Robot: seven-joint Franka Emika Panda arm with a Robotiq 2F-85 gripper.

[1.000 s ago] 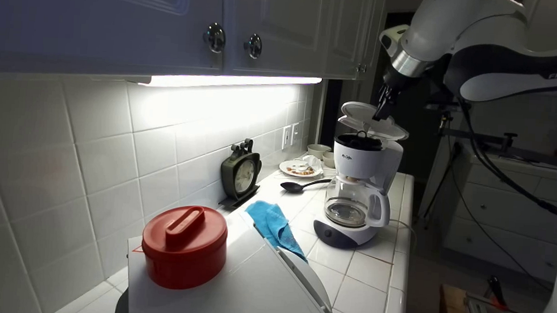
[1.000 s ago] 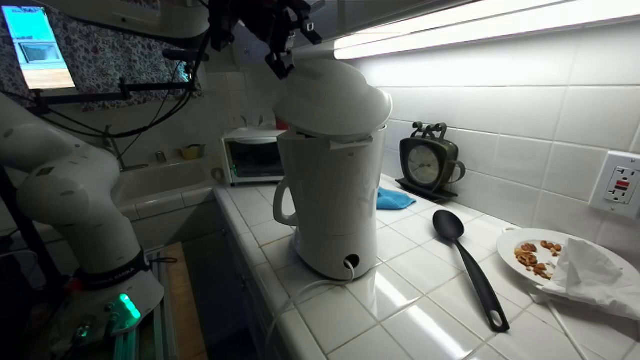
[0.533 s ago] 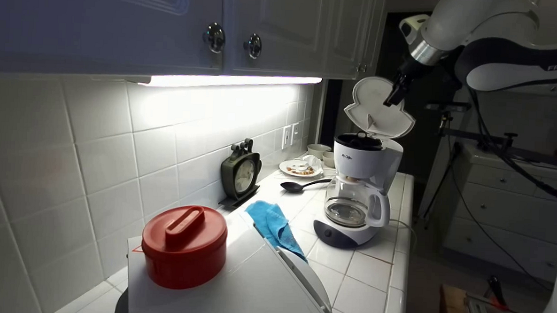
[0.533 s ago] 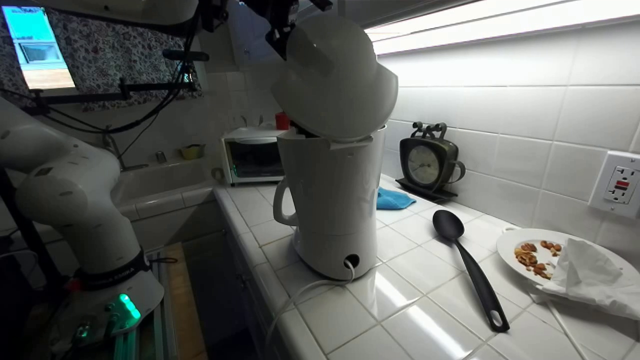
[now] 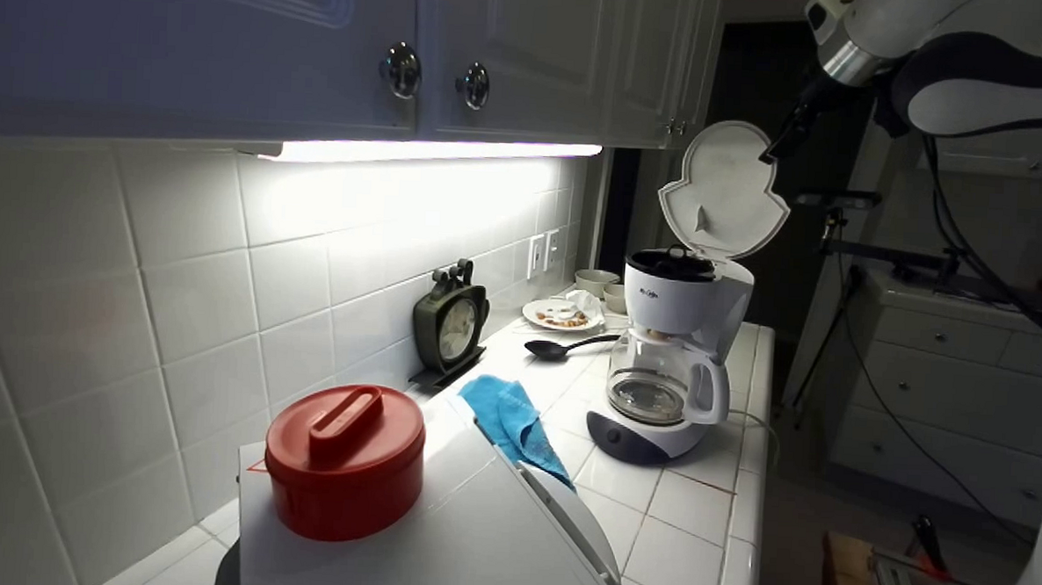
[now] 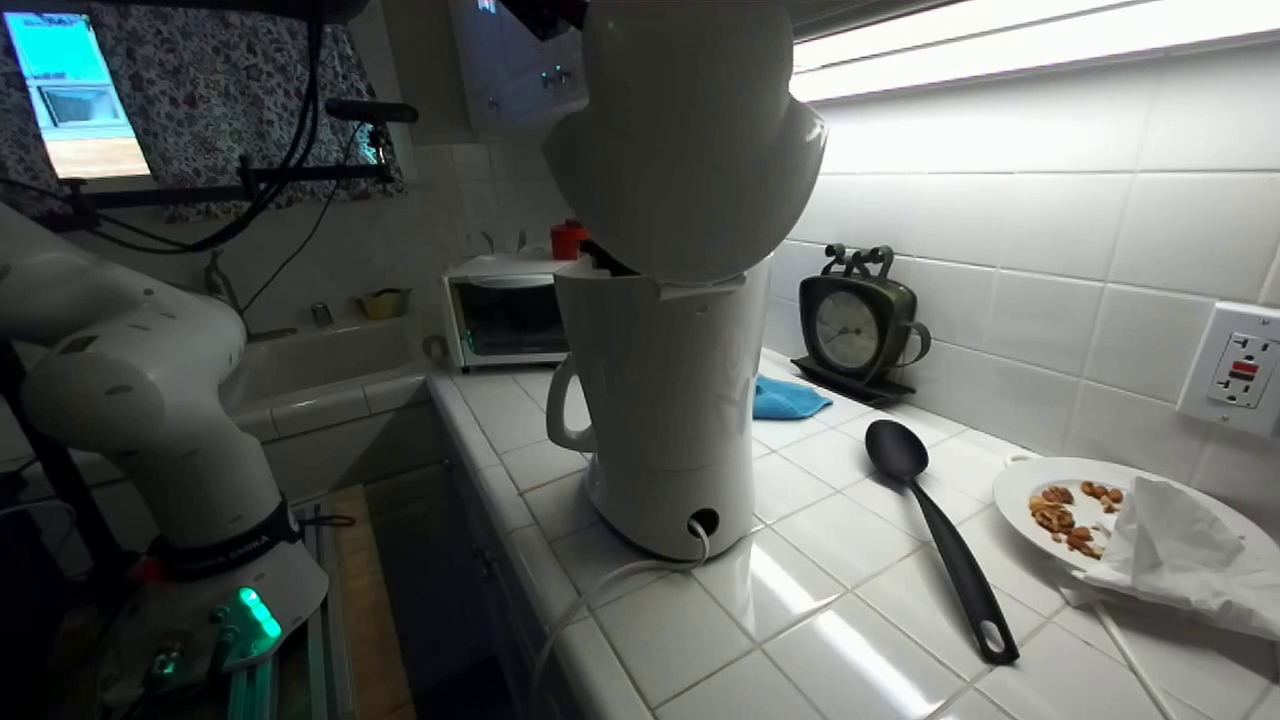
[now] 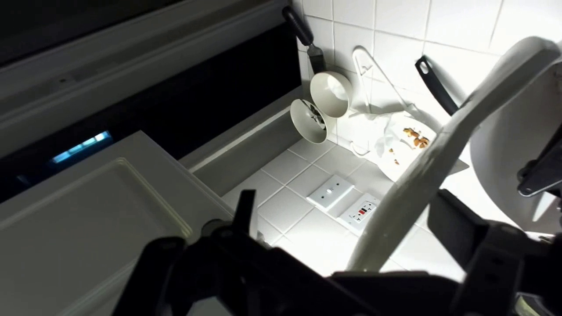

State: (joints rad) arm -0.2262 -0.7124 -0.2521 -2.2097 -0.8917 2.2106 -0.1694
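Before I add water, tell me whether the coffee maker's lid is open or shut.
Open: in an exterior view, the lid stands up from the coffee maker, its underside showing and the black basket uncovered.

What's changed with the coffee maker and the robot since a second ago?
The lid of the coffee maker has swung up and back, from half raised to nearly upright. The pincer has risen and moved back with it. Its jaws stand open, and I see nothing taken hold of or let go. The coffee maker itself, carafe, spoon, plate and blue cloth stayed as they were.
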